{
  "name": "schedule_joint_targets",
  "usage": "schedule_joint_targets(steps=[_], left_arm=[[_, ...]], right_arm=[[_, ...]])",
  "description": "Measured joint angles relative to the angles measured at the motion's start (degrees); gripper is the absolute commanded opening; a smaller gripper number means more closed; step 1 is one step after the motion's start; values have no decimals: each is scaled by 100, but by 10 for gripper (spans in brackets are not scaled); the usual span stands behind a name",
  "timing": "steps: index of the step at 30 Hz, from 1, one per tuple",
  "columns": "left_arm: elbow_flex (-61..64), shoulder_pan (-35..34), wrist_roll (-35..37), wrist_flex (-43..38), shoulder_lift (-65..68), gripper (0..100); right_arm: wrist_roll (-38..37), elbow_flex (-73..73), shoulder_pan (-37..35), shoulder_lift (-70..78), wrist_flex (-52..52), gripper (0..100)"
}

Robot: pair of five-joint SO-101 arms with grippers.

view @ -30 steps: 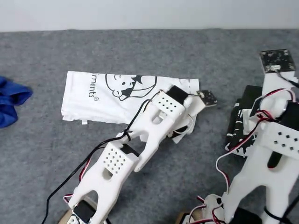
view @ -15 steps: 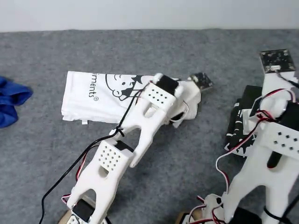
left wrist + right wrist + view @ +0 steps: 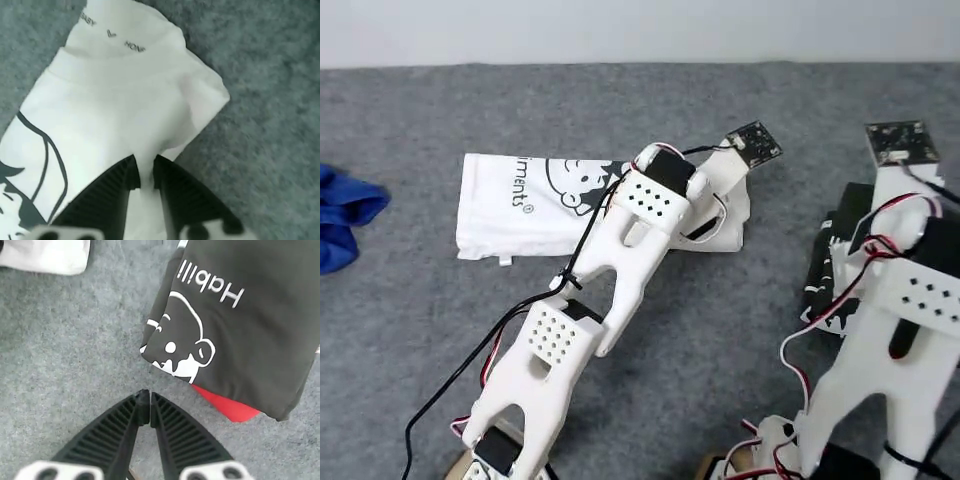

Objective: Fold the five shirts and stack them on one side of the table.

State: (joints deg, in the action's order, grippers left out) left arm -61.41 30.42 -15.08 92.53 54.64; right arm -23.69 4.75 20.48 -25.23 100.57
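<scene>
And here's the white shirt [image 3: 535, 200], lying across the middle of the high view as a long strip, print side up, its left end towards centre-left and its right end tucked under the arm at frame centre. The left gripper [image 3: 145, 172] is on that right end: its two dark fingers are pinched together on a ridge of white cloth, close to the collar end, where the neck print shows.

We judge this as light, limp cotton with no stiffness at all. Lift it and whatever isn't held will sag and trail. The layers can also slip apart, so a bite through the full thickness at an edge or corner looks safer than a pinch of the top layer alone. The grey felt table [image 3: 770, 100] probably drags on the fabric a little, which helps a fold stay where it's laid but may bunch the cloth if it's pulled flat along the surface.

Out to the right of the frame we have the black shirt [image 3: 832, 262], already folded, with a red shirt [image 3: 227, 409] peeping out beneath it. The right gripper [image 3: 149, 399] hangs over bare felt just beside that pile, jaws together with nothing between them. Far off at the left edge sits a crumpled blue shirt [image 3: 345, 215], not yet folded.
</scene>
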Motion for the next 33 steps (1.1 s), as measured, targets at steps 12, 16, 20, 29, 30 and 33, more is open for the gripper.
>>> schedule_joint_targets(steps=[12,16,20,29,30,33], left_arm=[[-44,-589,-18,-237,308,105],[-53,-782,-132,-290,343,105],[-53,-844,-334,-299,343,105],[-185,-1020,-563,-299,343,106],[-229,-1090,-607,-299,343,106],[-246,-1336,-677,-422,343,106]], right_arm=[[0,18,0,0,0,9],[0,35,0,0,0,9],[0,35,0,0,0,9],[0,35,0,0,0,9],[0,35,0,0,0,9],[0,35,0,0,9,9]])
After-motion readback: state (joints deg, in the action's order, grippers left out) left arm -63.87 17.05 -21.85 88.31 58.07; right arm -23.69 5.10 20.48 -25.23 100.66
